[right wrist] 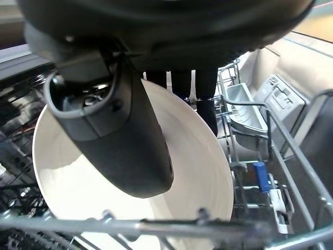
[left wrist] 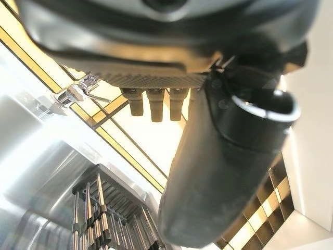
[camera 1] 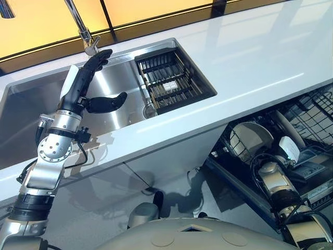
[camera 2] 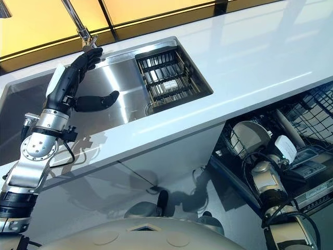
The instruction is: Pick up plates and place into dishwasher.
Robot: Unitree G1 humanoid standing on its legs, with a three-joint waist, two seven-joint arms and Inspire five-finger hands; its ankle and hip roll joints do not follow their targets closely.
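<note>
A white plate [right wrist: 93,208] is gripped by the right robot hand [right wrist: 125,151] inside the rack [camera 2: 312,130]; the left robot hand [camera 1: 91,78] is held open over the sink [camera 1: 119,83].

The left arm [camera 1: 52,151] is made of shiny silver-grey metal, with a round flat joint that has small screws set in a ring. Below it sits a dark band. The left hand [camera 1: 86,78] is black, with long thin fingers, a fat thumb and a white strip on its back. The right arm [camera 1: 273,182] is silver and round too, with dark rings. The right hand [right wrist: 119,140] has a thick, smooth black thumb.
</note>
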